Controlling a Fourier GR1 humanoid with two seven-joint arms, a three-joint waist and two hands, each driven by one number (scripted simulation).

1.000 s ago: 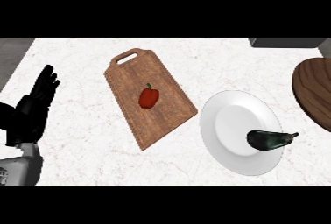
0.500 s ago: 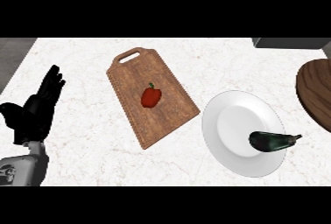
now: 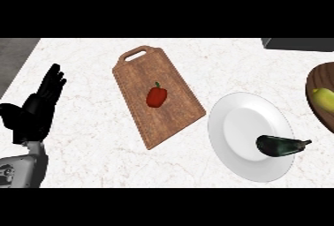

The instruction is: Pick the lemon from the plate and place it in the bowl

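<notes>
A yellow lemon (image 3: 324,99) lies inside the dark wooden bowl (image 3: 317,82) at the right edge, only partly in view. The white plate (image 3: 243,128) sits right of centre and holds a dark green eggplant (image 3: 279,145) near its lower right rim. My left hand (image 3: 34,114) rests open at the far left, fingers straight and pointing up, far from the plate and the bowl. The right hand does not show.
A wooden cutting board (image 3: 157,97) with a handle hole lies at the centre, a small red bell pepper (image 3: 156,96) on it. A dark grey object (image 3: 299,43) sits at the top right corner. The counter's left edge runs past my left hand.
The whole view has shifted leftward, so the bowl shows less, but the lemon in it has come into sight. The left hand sits slightly further right and higher.
</notes>
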